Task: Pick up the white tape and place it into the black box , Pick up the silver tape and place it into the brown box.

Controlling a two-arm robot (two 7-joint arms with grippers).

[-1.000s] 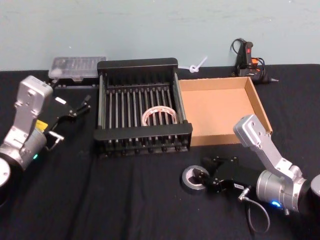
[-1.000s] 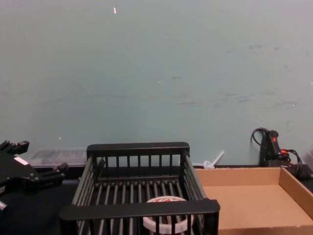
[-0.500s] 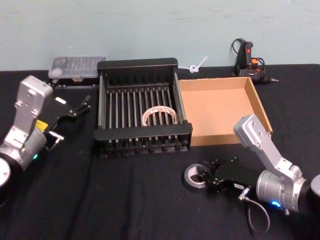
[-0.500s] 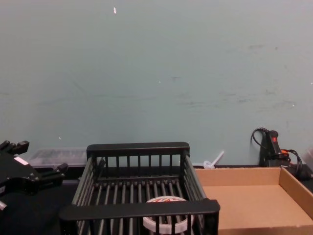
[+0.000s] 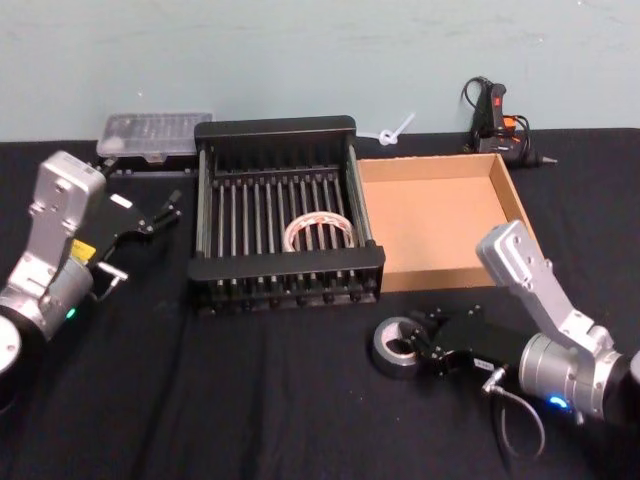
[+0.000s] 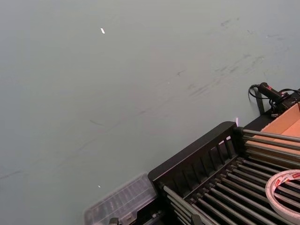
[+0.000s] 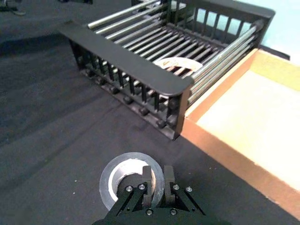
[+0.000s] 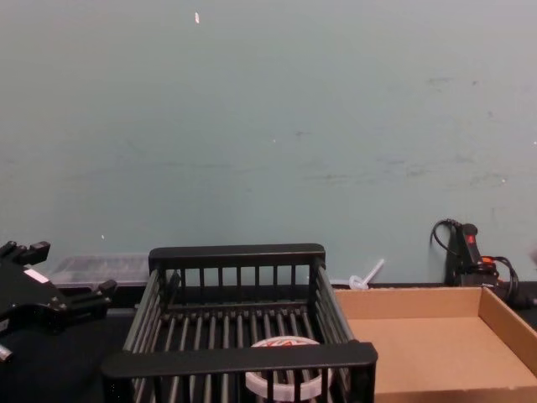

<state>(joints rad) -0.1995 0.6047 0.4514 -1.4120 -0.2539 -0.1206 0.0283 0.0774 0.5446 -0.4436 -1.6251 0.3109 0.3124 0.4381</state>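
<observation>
The right hand (image 7: 153, 180) pinches the rim of the silver tape (image 7: 123, 179), low over the black counter (image 5: 250, 400). Behind it the white tape (image 5: 319, 232) lies in the black box (image 5: 285, 266). The brown box (image 5: 440, 215) sits beside. The left hand (image 5: 165, 212), fingers apart, waits by the box.

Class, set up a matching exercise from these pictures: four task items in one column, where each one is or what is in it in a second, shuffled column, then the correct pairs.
Things
1. white tape
2. silver tape
3. brown box
4. left gripper

Places or states
A. nothing in it, beside the crate
B. lying in the black box
C. off to the crate's left, holding nothing
D. on the black cloth, the right gripper pinching its wall

Pairs: 1-B, 2-D, 3-A, 4-C
</observation>
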